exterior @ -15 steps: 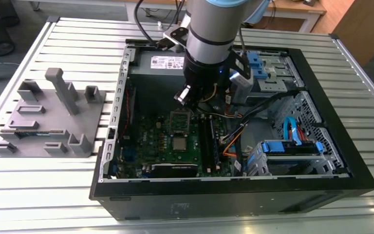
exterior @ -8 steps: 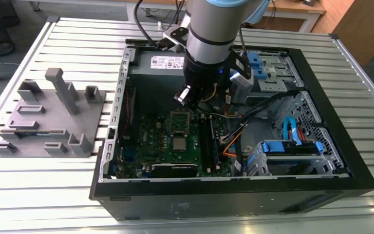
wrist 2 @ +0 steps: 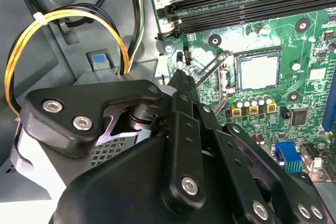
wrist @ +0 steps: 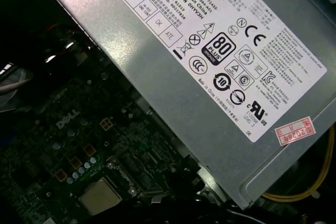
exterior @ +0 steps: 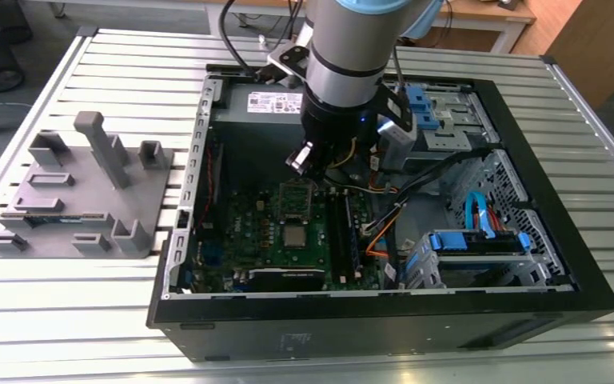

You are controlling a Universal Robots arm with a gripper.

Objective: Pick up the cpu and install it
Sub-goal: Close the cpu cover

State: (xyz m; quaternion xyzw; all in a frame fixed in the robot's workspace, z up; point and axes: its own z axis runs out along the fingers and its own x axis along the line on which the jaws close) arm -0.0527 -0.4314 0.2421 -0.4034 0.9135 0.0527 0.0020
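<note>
One cpu point(exterior: 293, 234) seated in motherboard point(exterior: 245, 232) socket, one arm above.

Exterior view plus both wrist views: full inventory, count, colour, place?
cpu: one, silvery-grey, seated in the socket on the motherboard
motherboard: one, green, inside the computer case
computer case: one, black, open, on the slatted table
power supply: one, grey, labelled, beside the motherboard
yellow cables: a looped bundle, inside the case
plastic holder: one, grey, at the exterior view's left
slatted table: one, pale metal
arm: one, grey, reaching into the case
gripper: one, black, above the motherboard
</note>
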